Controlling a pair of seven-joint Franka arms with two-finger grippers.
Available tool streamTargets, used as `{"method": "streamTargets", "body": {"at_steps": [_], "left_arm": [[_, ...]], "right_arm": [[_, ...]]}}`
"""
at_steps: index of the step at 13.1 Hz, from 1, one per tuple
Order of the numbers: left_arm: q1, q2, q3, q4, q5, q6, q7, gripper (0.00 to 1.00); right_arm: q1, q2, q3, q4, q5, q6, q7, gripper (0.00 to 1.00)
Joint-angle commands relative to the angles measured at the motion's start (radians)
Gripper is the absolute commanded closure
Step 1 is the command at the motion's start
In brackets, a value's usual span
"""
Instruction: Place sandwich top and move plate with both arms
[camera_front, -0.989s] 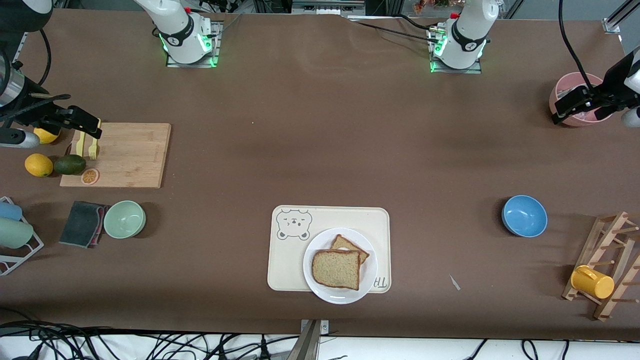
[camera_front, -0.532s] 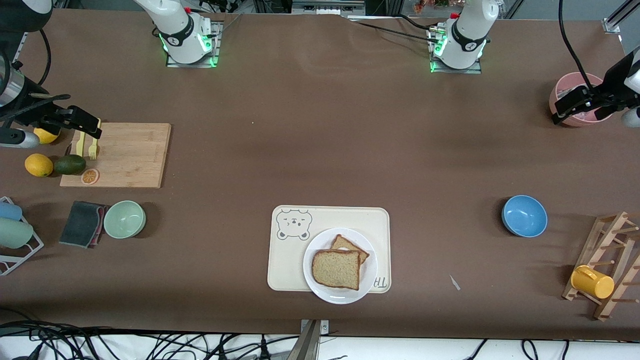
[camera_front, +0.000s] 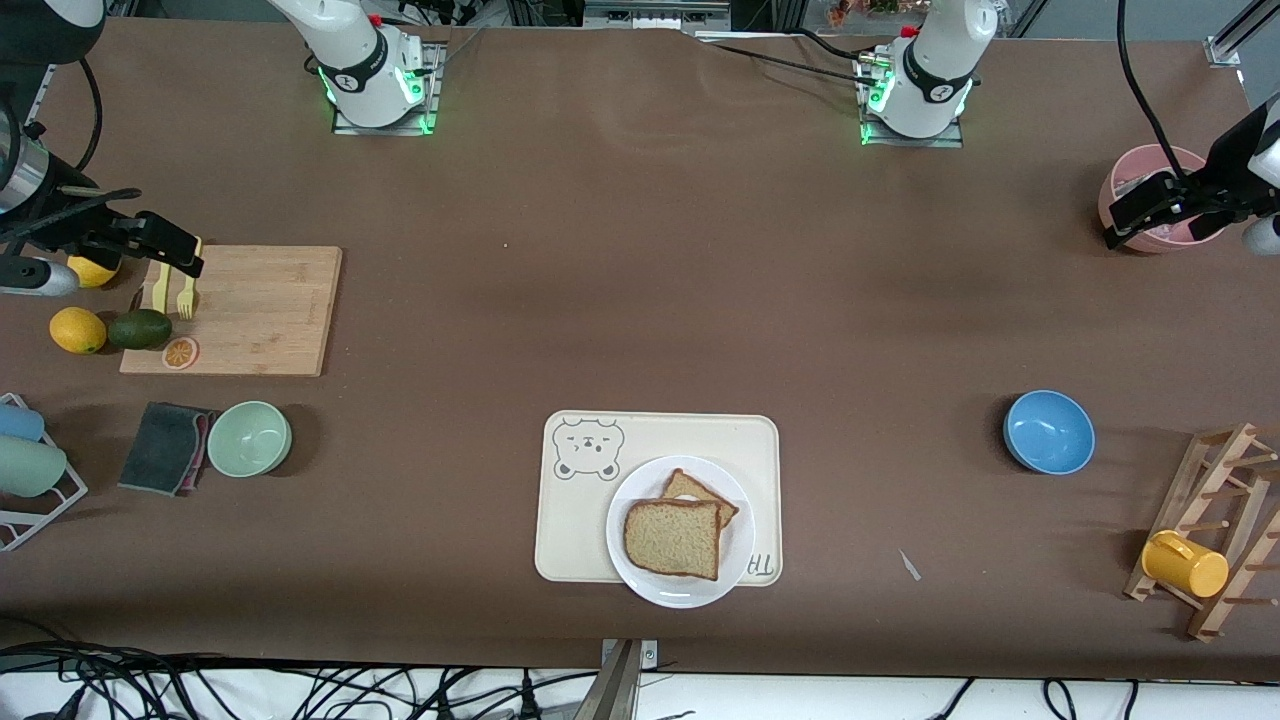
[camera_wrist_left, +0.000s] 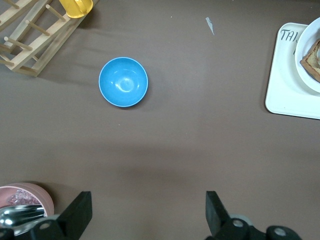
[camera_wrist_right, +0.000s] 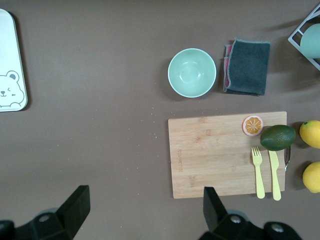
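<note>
Nothing has moved: the sandwich top (camera_front: 672, 539) still hides most of the lower slice on the plate (camera_front: 640, 585), at the tray's (camera_front: 560, 540) five o'clock. Left gripper (camera_front: 1150, 208) and right gripper (camera_front: 160, 245) wait, fingers apart, arms partly cropped.

Nothing visibly differs from the earlier pictures: no object on the desk (camera_front: 640, 300) has shifted, and neither arm has moved.
</note>
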Motion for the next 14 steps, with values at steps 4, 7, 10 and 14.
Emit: {"method": "streamTargets", "body": {"at_steps": [4,7,10,14], "left_arm": [[0.004,0.002,0.0,0.012,0.022,-0.014,0.009,0.0],[0.004,0.004,0.0,0.012,0.022,-0.009,0.009,0.0],[0.015,0.012,0.0,0.012,0.021,-0.006,0.009,0.0],[-0.031,0.013,0.017,0.011,0.024,-0.008,0.006,0.0]], "right_arm": [[0.0,0.013,0.003,0.026,-0.014,-0.005,0.006,0.0],[-0.008,0.021,0.0,0.029,-0.015,-0.003,0.003,0.0],[-0.008,0.021,-0.001,0.044,-0.015,-0.003,0.004,0.0],[-0.008,0.024,-0.001,0.044,-0.022,-0.008,0.001,0.0]]}}
